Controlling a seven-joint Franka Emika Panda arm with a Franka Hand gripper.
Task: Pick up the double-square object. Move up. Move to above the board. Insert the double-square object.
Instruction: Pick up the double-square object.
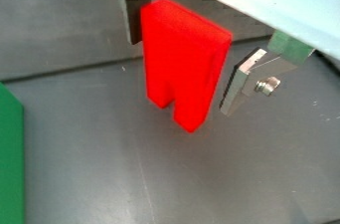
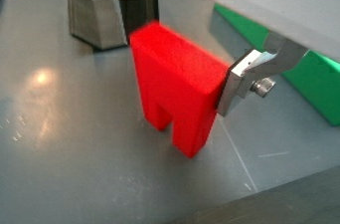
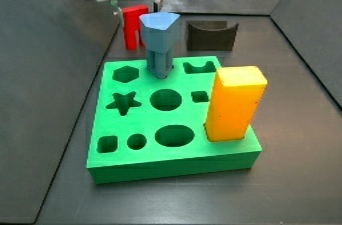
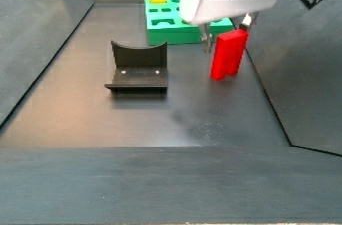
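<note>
In a wrist view, the tool [image 1: 193, 54] is open around the bright red double-square object [image 1: 181, 63], a block with a notch in its low end. One flat silver finger [image 1: 130, 11] is at one side and another finger [image 1: 249, 79] is at the far side. The dark grey bench [image 1: 93, 148] lies under the block. It is hard to tell from here if the block touches the bench. A strip of the flat green board [image 1: 11, 158] shows at the picture's edge.

In the other wrist picture, the tool [image 2: 186, 44] is open around the red block [image 2: 176, 87] the same way. A dark grey metal fixture [image 2: 95, 14] stands on the bench behind the block. A bit of the green board [image 2: 295, 69] shows past the finger [image 2: 248, 81].

In a side view, the green board [image 3: 174, 159] lies on the bench with cut-out holes like a star, circles and a hexagon. A blue-grey five-sided peg [image 3: 160, 44] stands in one hole. A tall orange-yellow block [image 3: 235, 101] stands at one corner. The red block [image 3: 135, 27] is behind the board, under the tool [image 3: 135, 9]. The dark fixture [image 3: 210, 35] is beside it.

In the other side picture, the red block [image 4: 229, 54] is upright under the tool [image 4: 227, 31], just in front of the board [image 4: 174, 24]. The fixture [image 4: 136, 66] sits apart from it.
</note>
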